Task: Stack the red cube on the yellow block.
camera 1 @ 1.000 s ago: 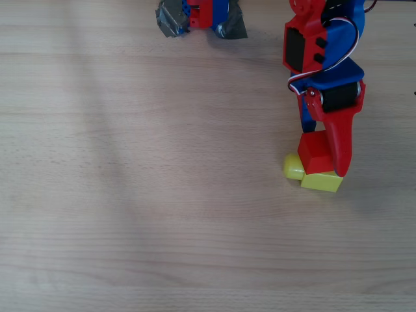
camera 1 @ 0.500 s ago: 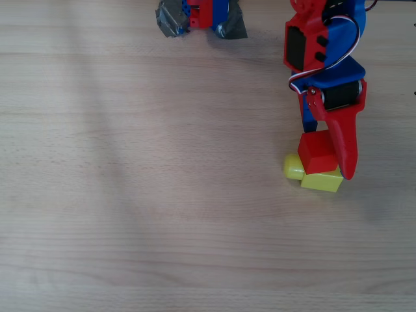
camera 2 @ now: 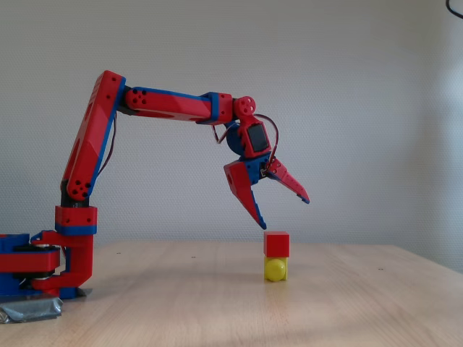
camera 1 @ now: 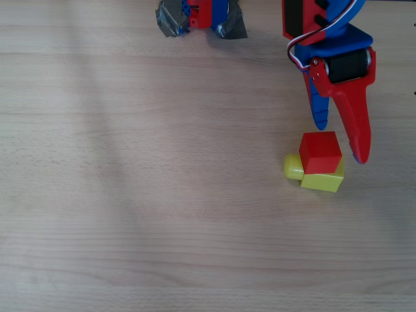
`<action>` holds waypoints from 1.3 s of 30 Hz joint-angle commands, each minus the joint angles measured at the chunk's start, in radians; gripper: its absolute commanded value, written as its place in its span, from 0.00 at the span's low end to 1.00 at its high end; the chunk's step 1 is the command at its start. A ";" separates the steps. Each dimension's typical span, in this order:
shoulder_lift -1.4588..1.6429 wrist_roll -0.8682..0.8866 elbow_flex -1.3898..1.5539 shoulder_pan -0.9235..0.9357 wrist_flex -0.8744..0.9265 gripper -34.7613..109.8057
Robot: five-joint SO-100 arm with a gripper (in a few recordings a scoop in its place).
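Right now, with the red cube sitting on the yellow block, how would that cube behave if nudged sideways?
The red cube would probably slide off rather than roll: its faces look flat and smooth. It seems light, hard plastic. In the overhead view it sits offset on the yellow block, so a small push might tip it over. The claw hangs open above, clear of it.

one red cube (camera 1: 320, 151), one yellow block (camera 1: 320, 181)
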 commanded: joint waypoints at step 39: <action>1.063 0.031 0.939 0.322 -0.150 0.24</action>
